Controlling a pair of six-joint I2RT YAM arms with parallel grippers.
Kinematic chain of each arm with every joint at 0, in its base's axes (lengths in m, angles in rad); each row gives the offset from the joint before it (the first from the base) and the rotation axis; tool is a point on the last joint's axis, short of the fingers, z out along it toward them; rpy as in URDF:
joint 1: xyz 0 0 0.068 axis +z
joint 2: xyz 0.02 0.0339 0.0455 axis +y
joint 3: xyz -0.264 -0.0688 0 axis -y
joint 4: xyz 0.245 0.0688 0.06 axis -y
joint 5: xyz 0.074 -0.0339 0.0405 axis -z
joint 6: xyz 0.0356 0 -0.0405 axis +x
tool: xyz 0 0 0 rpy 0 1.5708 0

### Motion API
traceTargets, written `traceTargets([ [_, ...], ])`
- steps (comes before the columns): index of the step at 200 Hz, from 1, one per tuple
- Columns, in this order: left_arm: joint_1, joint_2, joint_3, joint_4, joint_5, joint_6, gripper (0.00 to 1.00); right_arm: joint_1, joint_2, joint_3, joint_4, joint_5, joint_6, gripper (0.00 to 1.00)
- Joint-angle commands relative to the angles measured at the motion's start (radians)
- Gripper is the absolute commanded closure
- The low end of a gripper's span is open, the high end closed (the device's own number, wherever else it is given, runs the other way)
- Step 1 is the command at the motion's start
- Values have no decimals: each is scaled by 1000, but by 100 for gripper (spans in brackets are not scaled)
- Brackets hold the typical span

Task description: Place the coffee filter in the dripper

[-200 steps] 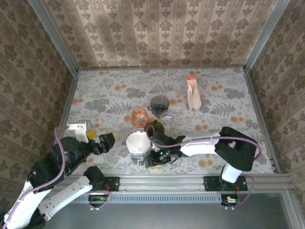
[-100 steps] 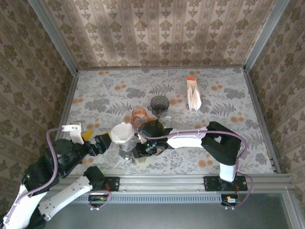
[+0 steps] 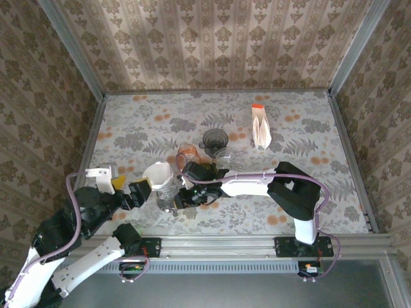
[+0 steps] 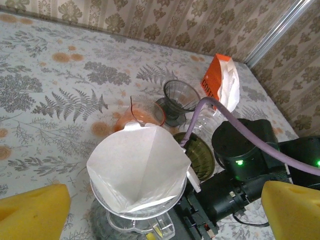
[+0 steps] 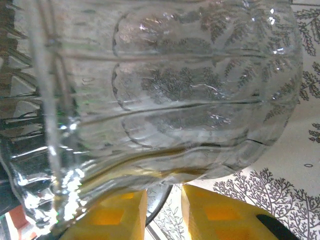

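Coffee filter (image 4: 137, 167) sits in glass dripper (image 5: 200, 100), R gripper (image 3: 182, 196) clamped on it

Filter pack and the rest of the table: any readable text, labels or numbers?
Orange filter pack: white print on its side, too blurred to read.
Paper filter, glass dripper: no markings seen.
Nothing else legible.

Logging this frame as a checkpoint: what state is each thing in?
paper filter: seated in the clear dripper
clear dripper: held by the right gripper
right gripper: shut on the clear dripper
left gripper: open
orange dripper: upright, empty
dark dripper: upright, empty
green dripper: upright, empty
filter pack: standing, open
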Motion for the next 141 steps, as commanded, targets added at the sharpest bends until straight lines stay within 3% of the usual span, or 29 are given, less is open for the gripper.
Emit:
traceTargets([
  [1,3,15,-21,-11,-14,3,1,-5,5,-12,-31,-16,-21,74],
  [105,4,15,-53,-29,-25,-20,1,-4,-75,-61,-74,65,-23,65],
  [141,5,13,-68,-51,-40,-38,2,-2,-107,-79,-100,91,-22,54],
])
